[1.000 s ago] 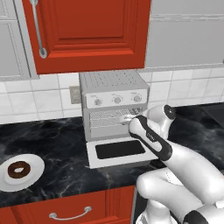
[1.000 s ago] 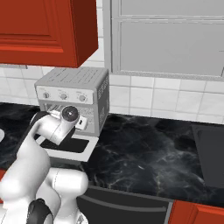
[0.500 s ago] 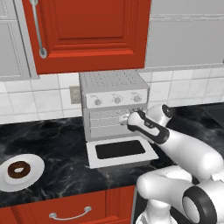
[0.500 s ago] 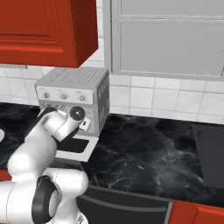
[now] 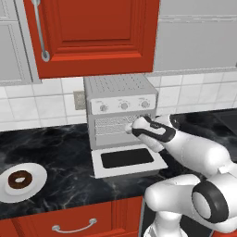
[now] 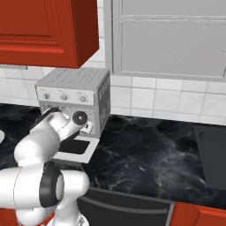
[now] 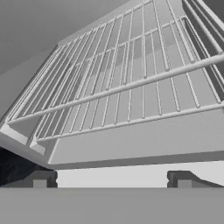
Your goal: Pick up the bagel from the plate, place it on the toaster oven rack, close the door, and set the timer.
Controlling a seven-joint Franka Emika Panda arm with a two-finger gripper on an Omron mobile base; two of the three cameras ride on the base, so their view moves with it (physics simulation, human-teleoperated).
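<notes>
The bagel (image 5: 19,179) lies flat in the middle of the plate (image 5: 37,181) at the lower left of the left base view, on the dark marble counter (image 5: 60,155), well apart from the arm. Nothing touches it, so the pick is not yet done. To do it well, I judge the hand should come from above with the fingers straddling the ring across its width, one tip outside and one through or past the hole, and close gently so the small ring does not skid over the smooth plate.

The gripper (image 7: 111,180) sits at the mouth of the toaster oven (image 5: 121,111) in the centre of that view, its jaws spread wide and empty; in the hand view the two dark tips stand far apart at the bottom, looking straight onto the toaster oven rack (image 7: 127,87), which spans the frame.

The door (image 5: 127,159) lies folded down flat on the counter in front of the oven, just below the hand. Its front edge and corners are the thing to clear: lifting first, then swinging toward the left, looks safer than sweeping low. Above, the red cabinet (image 5: 92,34) overhangs the oven and limits height. Between door and plate the counter offers free room for the approach.
</notes>
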